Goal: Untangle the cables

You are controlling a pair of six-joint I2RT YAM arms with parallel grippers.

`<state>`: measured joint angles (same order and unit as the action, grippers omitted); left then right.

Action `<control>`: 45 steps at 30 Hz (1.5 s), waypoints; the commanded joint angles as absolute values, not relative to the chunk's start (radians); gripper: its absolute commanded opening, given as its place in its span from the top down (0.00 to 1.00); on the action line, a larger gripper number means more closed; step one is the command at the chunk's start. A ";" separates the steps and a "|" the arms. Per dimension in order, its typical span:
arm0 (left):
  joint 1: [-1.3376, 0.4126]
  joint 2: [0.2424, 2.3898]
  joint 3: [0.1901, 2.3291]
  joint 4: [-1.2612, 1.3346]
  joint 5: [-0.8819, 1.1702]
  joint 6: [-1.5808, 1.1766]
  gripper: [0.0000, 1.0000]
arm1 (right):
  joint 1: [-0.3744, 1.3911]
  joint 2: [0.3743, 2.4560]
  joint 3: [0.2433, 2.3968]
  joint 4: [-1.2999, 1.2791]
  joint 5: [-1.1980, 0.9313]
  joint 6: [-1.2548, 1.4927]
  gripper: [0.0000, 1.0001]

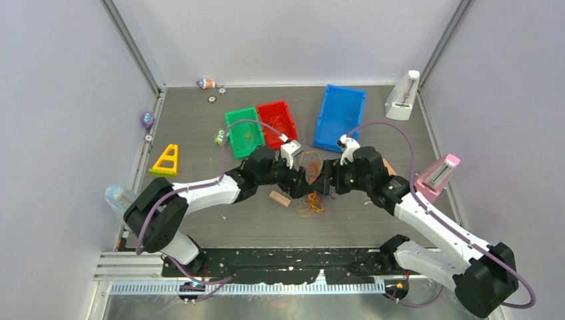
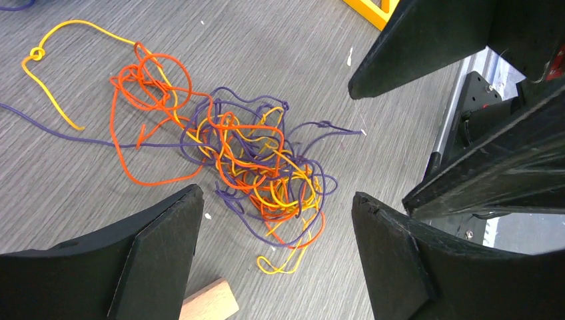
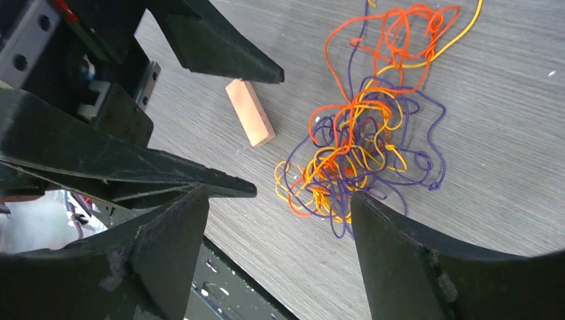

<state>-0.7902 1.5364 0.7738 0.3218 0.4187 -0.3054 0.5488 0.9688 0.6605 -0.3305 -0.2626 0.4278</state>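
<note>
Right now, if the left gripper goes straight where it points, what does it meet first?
Likely the cables: the tangle lies between the open jaws of the left gripper. Nothing shows in between; depth is unclear.

Cable heap mid-table, seen from above

The cables (image 1: 311, 205) lie on the table (image 1: 220, 223), with the block (image 1: 280, 199) near them at 9 o'clock (apart, not touching). The left gripper (image 2: 276, 200) and right gripper (image 3: 280, 200) hang over the heap, facing each other at its 12 o'clock side. Two adjoining bins (image 1: 238, 127) sit behind at 11 o'clock, a lone bin (image 1: 340, 120) toward 1 o'clock, and a triangular frame (image 1: 166, 161) well apart, between 9 and 10 o'clock.
</note>
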 commanded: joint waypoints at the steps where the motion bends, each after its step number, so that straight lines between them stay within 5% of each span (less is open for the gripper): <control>1: -0.796 1.541 0.813 0.325 0.441 -0.285 0.17 | 0.552 0.955 0.710 -0.362 -0.247 0.412 0.15; 10: -0.838 1.524 0.831 0.251 0.379 -0.216 0.17 | 0.549 0.929 0.633 -0.444 -0.010 0.412 0.20; 18: -0.854 1.560 0.882 0.162 0.354 -0.229 0.17 | 0.549 0.974 0.541 -0.370 -0.103 0.410 0.27; 22: -0.863 1.599 0.905 0.151 0.372 -0.252 0.18 | 0.548 1.041 0.517 -0.262 -0.157 0.416 0.52; 25: -0.871 1.625 0.925 0.132 0.369 -0.254 0.18 | 0.548 1.062 0.536 -0.253 -0.128 0.411 0.89; 27: -0.873 1.649 0.946 0.113 0.368 -0.258 0.20 | 0.549 1.040 0.547 -0.265 -0.129 0.405 0.94; 31: -0.874 1.714 1.009 0.048 0.341 -0.275 0.34 | 0.549 0.938 0.552 -0.293 -0.132 0.402 0.95; 36: -0.874 1.759 1.044 0.027 0.340 -0.295 0.37 | 0.549 0.933 0.559 -0.314 -0.189 0.389 0.95; 45: -0.873 1.770 1.088 -0.095 0.232 -0.246 0.97 | 0.550 0.764 0.633 -0.432 -0.066 0.403 0.95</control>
